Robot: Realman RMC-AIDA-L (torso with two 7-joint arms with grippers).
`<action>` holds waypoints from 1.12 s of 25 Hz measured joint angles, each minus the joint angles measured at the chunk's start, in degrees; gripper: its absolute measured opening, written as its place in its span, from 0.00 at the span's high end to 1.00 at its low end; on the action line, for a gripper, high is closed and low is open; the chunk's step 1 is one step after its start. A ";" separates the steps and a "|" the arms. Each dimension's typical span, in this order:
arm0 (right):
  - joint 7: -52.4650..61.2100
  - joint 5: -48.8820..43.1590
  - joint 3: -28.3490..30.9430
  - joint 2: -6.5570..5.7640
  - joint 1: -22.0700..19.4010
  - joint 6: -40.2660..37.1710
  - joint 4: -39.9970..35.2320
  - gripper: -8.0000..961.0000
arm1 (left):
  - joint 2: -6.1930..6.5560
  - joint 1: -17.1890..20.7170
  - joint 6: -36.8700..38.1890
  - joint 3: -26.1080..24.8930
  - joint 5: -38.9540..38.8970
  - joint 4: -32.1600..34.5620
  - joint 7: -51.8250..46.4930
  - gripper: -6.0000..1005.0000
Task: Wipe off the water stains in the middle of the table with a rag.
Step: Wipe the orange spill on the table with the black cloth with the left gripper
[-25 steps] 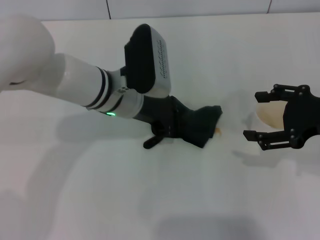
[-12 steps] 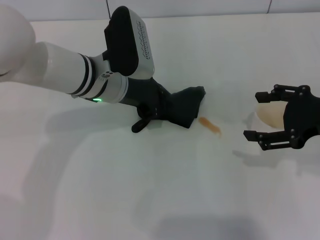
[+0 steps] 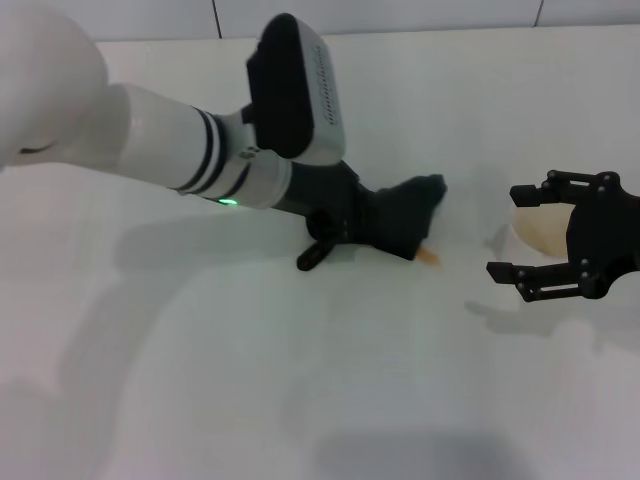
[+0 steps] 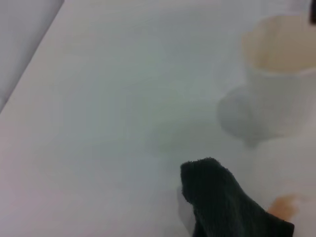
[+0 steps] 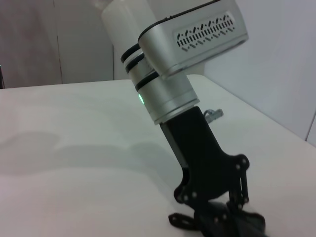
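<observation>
Rag [image 3: 405,222] contact is made by the left gripper [image 3: 385,228], which is pressed together on the dark cloth and holds it low against the table [image 3: 300,380]; this angle lets the free end of the cloth drag flat over the surface, which a wiping stroke needs. Most of the water stains [image 3: 431,257] lie under the cloth; only a small orange-brown patch shows at its edge in the head view, near the middle of the table, and the left wrist view shows the same patch just beside the cloth's end. The cloth is soft, thick and napped, folded into a blunt wedge; the table is plain white, smooth and matte, so the liquid sits on top as a thin translucent film. The right gripper [image 3: 530,235] hangs to the right with its fingers spread and holds nothing; it appears parked. A white cup [image 4: 276,81] stands close behind it, apart from the stain, round-walled and smooth.
</observation>
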 joint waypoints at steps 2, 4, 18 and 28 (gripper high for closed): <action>0.00 0.00 0.00 0.00 0.00 0.00 0.00 0.10 | 0.00 -0.14 -0.33 1.68 -1.37 0.00 0.00 0.89; 0.00 0.00 -0.01 0.00 0.00 0.00 -0.01 0.10 | 0.01 -0.20 -0.44 3.40 -2.64 0.00 0.00 0.89; 0.00 0.00 -0.10 0.00 -0.09 0.00 -0.03 0.10 | -0.06 -0.24 0.88 14.72 -9.48 1.23 0.00 0.89; 0.00 0.00 -0.11 0.00 -0.09 0.00 -0.05 0.10 | 0.22 -0.54 -0.79 15.56 -9.17 1.24 0.00 0.89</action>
